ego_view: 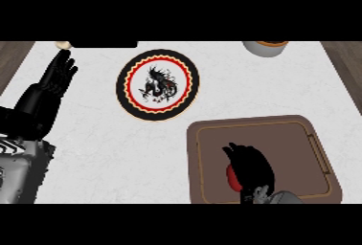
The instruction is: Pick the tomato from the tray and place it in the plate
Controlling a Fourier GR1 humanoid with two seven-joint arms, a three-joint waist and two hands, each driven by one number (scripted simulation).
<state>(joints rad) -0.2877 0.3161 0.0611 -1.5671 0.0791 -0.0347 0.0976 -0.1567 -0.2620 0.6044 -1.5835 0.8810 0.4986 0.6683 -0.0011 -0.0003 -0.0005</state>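
1. Head view: our right hand (249, 168) sits over the tray (212, 139), fingers still extended beside the tomato (231, 177), which shows red at its left edge.
2. The plate (157, 85) lies ahead-left of that hand, well apart.
3. Our left hand (56, 74) rests open, far left on the tabletop (268, 86).
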